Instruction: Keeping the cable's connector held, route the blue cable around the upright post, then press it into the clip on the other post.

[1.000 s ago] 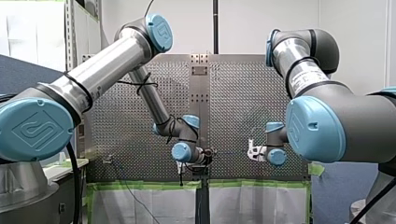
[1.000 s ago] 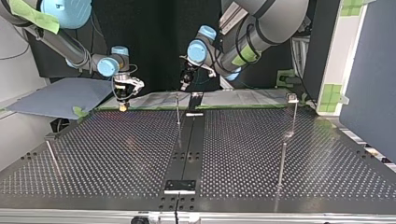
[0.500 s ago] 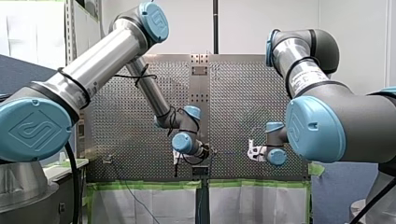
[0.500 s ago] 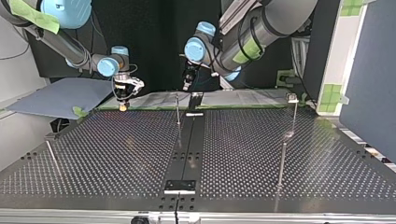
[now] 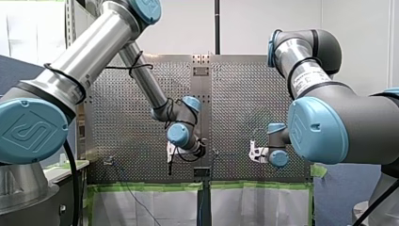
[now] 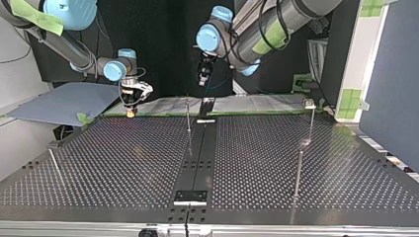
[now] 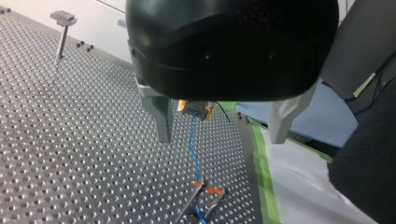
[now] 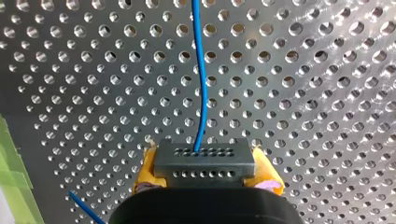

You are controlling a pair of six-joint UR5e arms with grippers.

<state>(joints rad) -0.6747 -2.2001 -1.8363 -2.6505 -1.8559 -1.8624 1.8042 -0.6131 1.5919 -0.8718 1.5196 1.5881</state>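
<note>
right: you can see my right gripper (image 8: 205, 173) clamped on the connector (image 8: 204, 161), blue cable (image 8: 200, 93) running ahead over the table (image 8: 327, 70) | left: my left gripper (image 7: 219, 139) gapes wide, holds nothing (hanging above the table)

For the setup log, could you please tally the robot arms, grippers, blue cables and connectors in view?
Robot arms: 2, my left arm and my right arm.
Grippers: 2, my left gripper open, my right gripper shut on the connector.
Blue cables: 1, the blue cable, as far as shows.
Connectors: 1.
Total: 6.
</note>
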